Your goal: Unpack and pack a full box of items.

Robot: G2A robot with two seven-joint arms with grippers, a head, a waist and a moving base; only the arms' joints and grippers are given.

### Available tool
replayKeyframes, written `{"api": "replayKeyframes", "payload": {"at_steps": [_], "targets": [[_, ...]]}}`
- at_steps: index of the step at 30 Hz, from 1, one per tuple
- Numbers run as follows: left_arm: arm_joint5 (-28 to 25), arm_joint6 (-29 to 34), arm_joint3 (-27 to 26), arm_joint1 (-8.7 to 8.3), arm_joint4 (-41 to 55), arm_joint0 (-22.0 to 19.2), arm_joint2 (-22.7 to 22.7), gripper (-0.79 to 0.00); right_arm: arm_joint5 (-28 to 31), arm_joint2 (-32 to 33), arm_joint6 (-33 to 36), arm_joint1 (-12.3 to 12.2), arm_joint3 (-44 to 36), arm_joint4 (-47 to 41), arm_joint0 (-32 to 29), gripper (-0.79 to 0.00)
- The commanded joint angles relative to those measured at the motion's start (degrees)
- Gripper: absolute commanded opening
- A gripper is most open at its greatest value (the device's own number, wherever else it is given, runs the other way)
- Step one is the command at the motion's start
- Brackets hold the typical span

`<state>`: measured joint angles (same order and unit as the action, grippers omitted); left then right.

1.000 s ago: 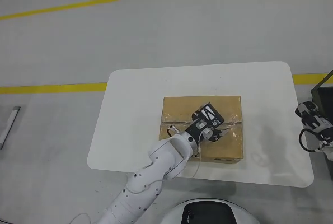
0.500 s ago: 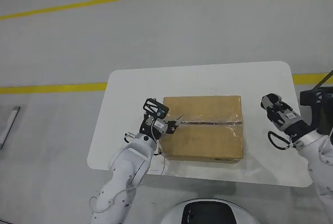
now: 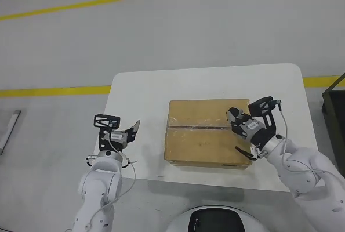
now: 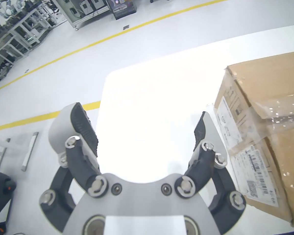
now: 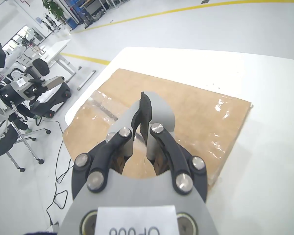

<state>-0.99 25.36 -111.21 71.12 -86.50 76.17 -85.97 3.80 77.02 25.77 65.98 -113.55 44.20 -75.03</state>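
I see left gripper [image 4: 139,113] spread, beside taped box [image 3: 201,124] on bench [image 3: 137,93]; right gripper [image 5: 144,100] pressed together, over box top.

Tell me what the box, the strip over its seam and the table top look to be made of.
Box: brown cardboard, matte, with a plain tan face and paper labels on its side. Strip: clear plastic tape, glossy; it glints and wrinkles. Table: smooth white top, probably laminate or painted board; cannot tell which.
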Motion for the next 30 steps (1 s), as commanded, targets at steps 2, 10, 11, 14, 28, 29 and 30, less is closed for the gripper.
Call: {"api": "replayKeyframes", "payload": {"at_steps": [2, 10, 11, 14, 28, 29, 30], "targets": [[1.44, 0.06, -0.05, 0.01, 0.33, 0.69, -1.23, 0.000, 0.01, 0.00, -0.01, 0.00, 0.00, 0.00, 0.00, -0.785], [2.07, -0.70, 0.22, 0.01, 0.13, 0.94, -2.09, 0.000, 1.53, -7.63, -1.10, 0.75, -0.67, 6.48, 3.45, -0.785], [2.07, -0.70, 0.22, 0.01, 0.13, 0.94, -2.09, 0.000, 1.37, -9.88, -1.37, 1.06, -0.27, 7.94, 4.83, -0.785], [2.07, -0.70, 0.22, 0.01, 0.13, 0.94, -2.09, 0.000, -0.21, -17.21, -2.42, 2.30, 2.41, 12.96, 9.58, -0.785], [2.07, -0.70, 0.22, 0.01, 0.13, 0.94, -2.09, 0.000, -8.96, -26.25, -2.63, 5.87, 14.15, 19.24, 16.92, -0.785], [2.07, -0.70, 0.22, 0.01, 0.13, 0.94, -2.09, 0.000, -8.93, -25.70, -2.51, 5.81, 14.15, 19.21, 16.48, -0.785], [2.07, -0.70, 0.22, 0.01, 0.13, 0.94, -2.09, 0.000, -8.95, -25.18, -2.30, 5.75, 14.22, 19.20, 16.02, -0.785]]}}
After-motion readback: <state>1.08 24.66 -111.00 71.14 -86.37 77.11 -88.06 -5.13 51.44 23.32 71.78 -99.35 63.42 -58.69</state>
